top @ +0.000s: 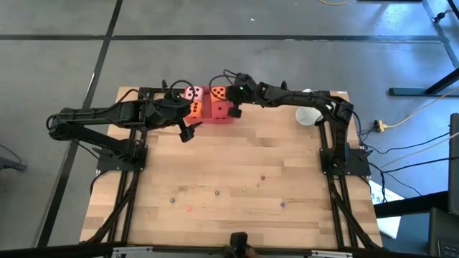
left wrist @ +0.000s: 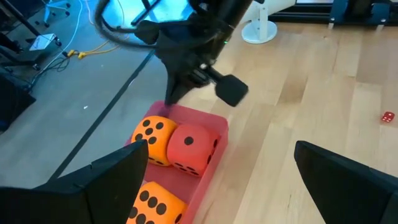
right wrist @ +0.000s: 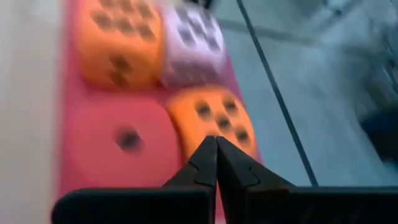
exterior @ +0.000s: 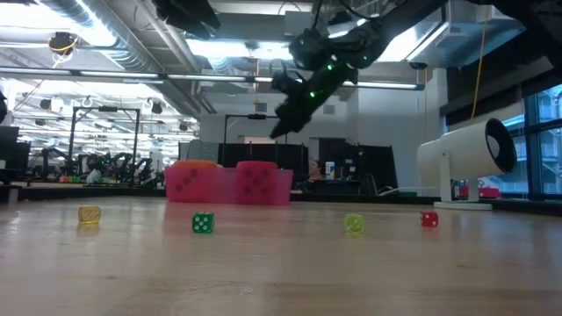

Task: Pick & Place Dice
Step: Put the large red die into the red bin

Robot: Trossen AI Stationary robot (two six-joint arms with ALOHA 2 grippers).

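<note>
A flat red tray (top: 228, 119) sits at the table's far middle and holds several dice side by side: a pink die (top: 193, 93), an orange die (top: 219, 92), a second orange die (top: 195, 109) and a red die (top: 217, 110). My right gripper (right wrist: 216, 146) is shut and hangs a little above the tray's right edge, over the seam between the red die (right wrist: 121, 143) and an orange die (right wrist: 214, 118). It touches nothing. My left gripper (top: 183, 127) stands open near the tray's front left corner, nothing between its fingers.
Tiny coloured dice (top: 215, 192) lie scattered over the near half of the table; in the low view they show as small cubes (exterior: 203, 223). A white round device (top: 308, 115) stands at the far right, by the right arm's base.
</note>
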